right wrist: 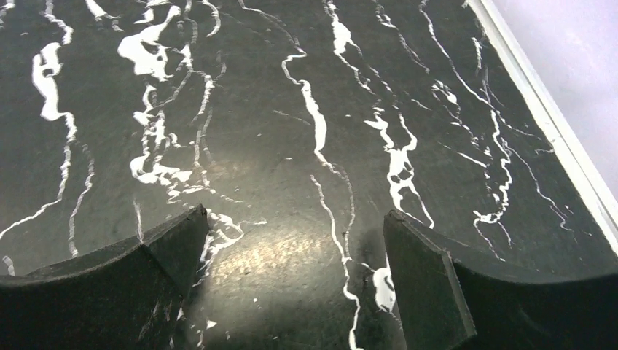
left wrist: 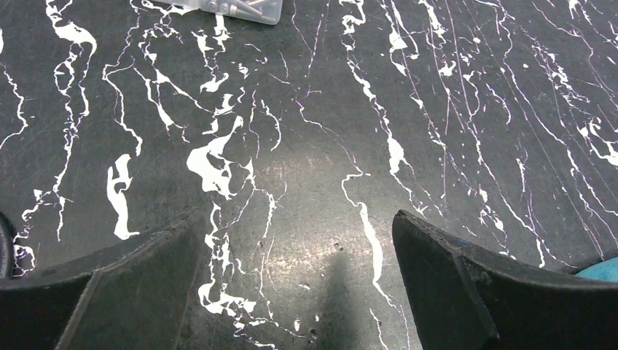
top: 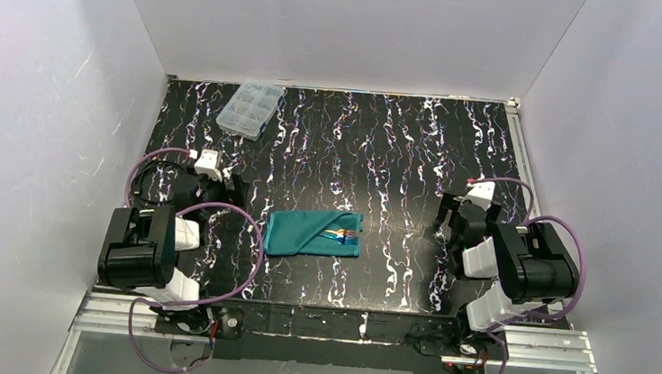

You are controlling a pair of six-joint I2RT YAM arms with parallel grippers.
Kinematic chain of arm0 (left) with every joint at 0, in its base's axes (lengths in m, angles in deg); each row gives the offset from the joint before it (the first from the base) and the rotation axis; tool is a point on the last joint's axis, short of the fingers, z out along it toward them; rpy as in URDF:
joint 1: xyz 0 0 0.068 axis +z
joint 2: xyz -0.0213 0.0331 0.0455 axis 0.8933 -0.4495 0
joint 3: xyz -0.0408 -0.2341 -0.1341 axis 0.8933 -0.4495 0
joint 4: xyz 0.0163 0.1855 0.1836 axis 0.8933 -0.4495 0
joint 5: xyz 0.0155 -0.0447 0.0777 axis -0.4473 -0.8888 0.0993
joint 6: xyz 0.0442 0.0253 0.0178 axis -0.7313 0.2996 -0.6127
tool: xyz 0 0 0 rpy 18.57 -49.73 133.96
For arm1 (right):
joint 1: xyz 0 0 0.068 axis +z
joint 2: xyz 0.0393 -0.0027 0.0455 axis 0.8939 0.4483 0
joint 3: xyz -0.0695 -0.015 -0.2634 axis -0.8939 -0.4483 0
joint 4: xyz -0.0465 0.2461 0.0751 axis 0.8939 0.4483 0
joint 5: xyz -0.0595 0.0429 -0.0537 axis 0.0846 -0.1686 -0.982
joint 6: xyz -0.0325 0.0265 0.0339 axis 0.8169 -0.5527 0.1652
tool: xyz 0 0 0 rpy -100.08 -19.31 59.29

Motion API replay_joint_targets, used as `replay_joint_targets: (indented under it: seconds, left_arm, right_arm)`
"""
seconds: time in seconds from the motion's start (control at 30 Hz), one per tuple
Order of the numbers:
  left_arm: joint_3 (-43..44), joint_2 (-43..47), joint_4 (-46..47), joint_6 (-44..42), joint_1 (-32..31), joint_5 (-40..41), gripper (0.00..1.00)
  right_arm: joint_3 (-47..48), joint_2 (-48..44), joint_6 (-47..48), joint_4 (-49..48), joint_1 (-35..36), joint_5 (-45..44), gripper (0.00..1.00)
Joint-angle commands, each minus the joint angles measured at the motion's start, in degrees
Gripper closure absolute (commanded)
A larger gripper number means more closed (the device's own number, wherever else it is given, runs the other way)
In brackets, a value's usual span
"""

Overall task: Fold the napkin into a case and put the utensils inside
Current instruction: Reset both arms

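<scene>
The left gripper (left wrist: 299,226) has its jaws spread wide with nothing between them. It is low over the marbled black table (top: 402,157), just left of the case (top: 310,233), and a teal corner of the case shows beside its right finger. The right gripper (right wrist: 295,219) is equally wide and holds nothing, well to the right of the case. The case lies flat between both grippers. The iridescent utensils (top: 347,235) rest at its right end, fork tines showing. A clear compartment box (top: 250,108) sits well behind the case, to its left.

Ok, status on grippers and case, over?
Left gripper open, empty. Right gripper open, empty. Case folded, utensils inside, tines showing. Clear box far back, no obstruction.
</scene>
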Motion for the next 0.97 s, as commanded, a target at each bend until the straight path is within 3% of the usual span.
replay_joint_targets:
  seconds: [0.0, 0.07, 0.93]
  left_arm:
    - [0.16, 0.37, 1.95, -1.00, -0.32, 0.62, 0.01]
    - [0.12, 0.37, 1.95, -0.99, -0.31, 0.64, 0.01]
    - [0.75, 1.35, -0.91, -3.40, -2.96, 4.52, 0.01]
  right_arm:
    - [-0.94, 1.20, 4.76, -11.86, 0.96, 4.04, 0.01]
    - [3.73, 1.05, 0.69, -1.93, 0.45, -1.90, 0.01]
    - [1.90, 0.81, 1.14, -5.40, -0.51, 0.02, 0.01]
